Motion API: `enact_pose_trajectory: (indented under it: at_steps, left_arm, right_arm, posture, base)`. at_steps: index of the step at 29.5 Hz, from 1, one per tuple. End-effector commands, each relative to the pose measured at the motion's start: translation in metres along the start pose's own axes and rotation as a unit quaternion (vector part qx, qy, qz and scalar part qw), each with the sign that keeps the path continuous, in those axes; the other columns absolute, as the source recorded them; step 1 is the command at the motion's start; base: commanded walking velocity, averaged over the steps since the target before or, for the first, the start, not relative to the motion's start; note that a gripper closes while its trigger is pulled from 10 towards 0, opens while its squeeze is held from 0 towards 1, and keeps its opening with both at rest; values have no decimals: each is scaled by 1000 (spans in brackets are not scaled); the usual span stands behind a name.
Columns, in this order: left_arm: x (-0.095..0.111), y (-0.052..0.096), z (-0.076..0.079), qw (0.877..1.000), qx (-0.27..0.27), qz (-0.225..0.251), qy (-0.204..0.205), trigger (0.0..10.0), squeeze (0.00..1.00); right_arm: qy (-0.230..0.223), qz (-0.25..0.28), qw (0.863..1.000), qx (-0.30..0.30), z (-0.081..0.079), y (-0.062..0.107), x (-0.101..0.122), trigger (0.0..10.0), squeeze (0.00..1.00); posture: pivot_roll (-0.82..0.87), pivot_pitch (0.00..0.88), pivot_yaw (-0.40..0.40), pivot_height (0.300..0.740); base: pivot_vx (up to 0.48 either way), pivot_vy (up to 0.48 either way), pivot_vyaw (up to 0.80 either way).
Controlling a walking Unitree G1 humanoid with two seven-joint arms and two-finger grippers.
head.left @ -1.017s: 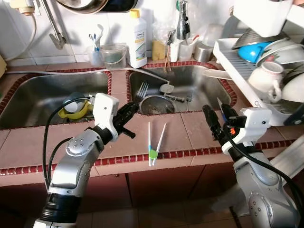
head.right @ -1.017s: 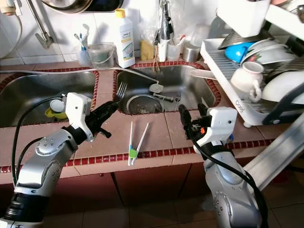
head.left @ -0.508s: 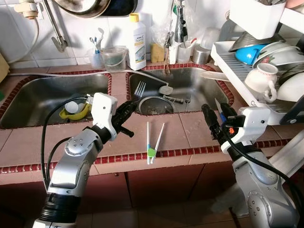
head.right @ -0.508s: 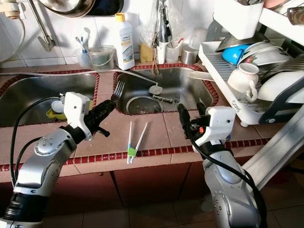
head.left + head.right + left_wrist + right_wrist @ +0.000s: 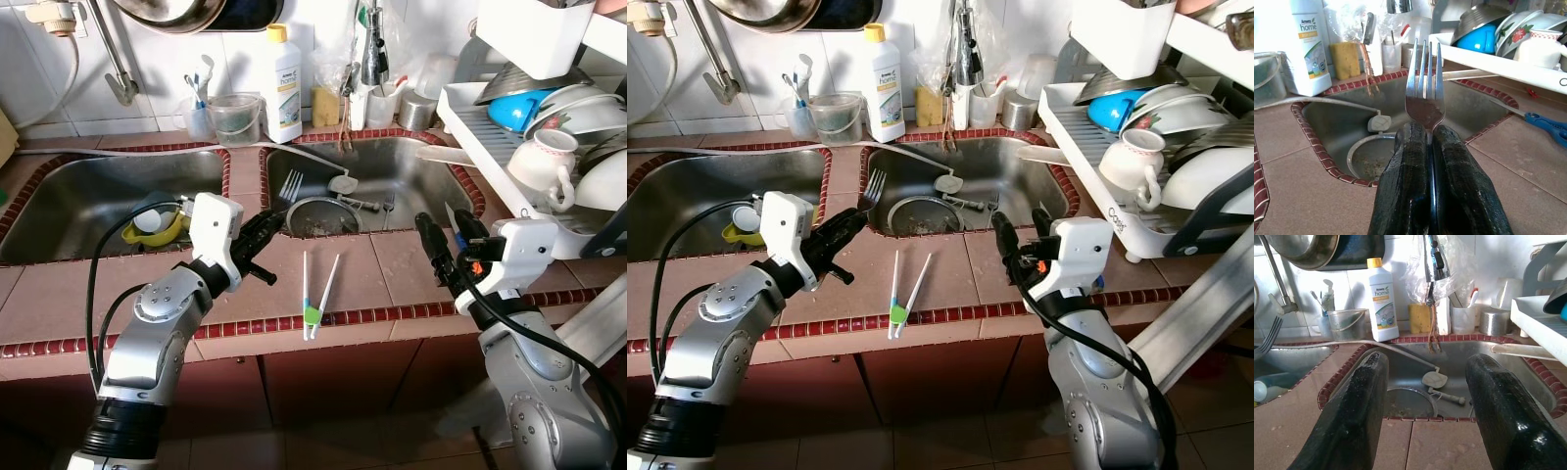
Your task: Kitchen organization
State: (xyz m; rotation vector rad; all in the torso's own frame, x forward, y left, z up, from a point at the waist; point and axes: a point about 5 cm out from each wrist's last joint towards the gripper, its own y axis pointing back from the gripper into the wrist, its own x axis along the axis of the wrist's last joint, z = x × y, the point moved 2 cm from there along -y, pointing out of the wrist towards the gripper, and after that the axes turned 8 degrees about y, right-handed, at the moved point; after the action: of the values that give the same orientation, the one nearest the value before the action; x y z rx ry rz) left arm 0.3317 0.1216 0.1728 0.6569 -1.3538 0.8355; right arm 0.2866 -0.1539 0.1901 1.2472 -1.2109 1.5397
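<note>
Little differs from 0.5 s ago: both arms hold the same poses and the white tweezers with a green joint point(image 5: 315, 291) lie unmoved near the front edge of the brown tiled surface point(image 5: 59, 299), between the 2 arms. The left gripper point(image 5: 268, 224) stays clenched on the handle of the silver metal fork point(image 5: 1424, 86), whose tines point far, over the near rim of the right steel sink basin point(image 5: 421, 186). The right gripper point(image 5: 1017, 233) hovers above the surface, jaws released wide. A white detergent bottle point(image 5: 284, 73) stands behind the sinks.
</note>
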Motion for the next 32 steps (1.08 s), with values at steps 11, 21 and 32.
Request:
enact_pose_trajectory:
  at_steps: [11, 21, 32]
  left_arm:
    - [-2, 1, -2, 1000, -6, -13, -4, 10000, 0]
    - [-2, 2, -1, 1000, -8, -14, -5, 10000, 0]
    - [-2, 1, 0, 1000, -10, -18, -13, 10000, 0]
  right_arm:
    - [-4, 4, 1000, 0, -1, 0, 1, 10000, 0]
    - [-6, 4, 1000, -2, -1, 1, 1, 10000, 0]
    - [-6, 2, 1000, -3, -1, 3, 0, 10000, 0]
  posture:
    - [-96, 59, 51, 740]
    - [-97, 65, 57, 740]
    - [-98, 69, 60, 740]
  base:
    - [0, 429, 0]
    - [0, 438, 0]
    - [0, 191, 0]
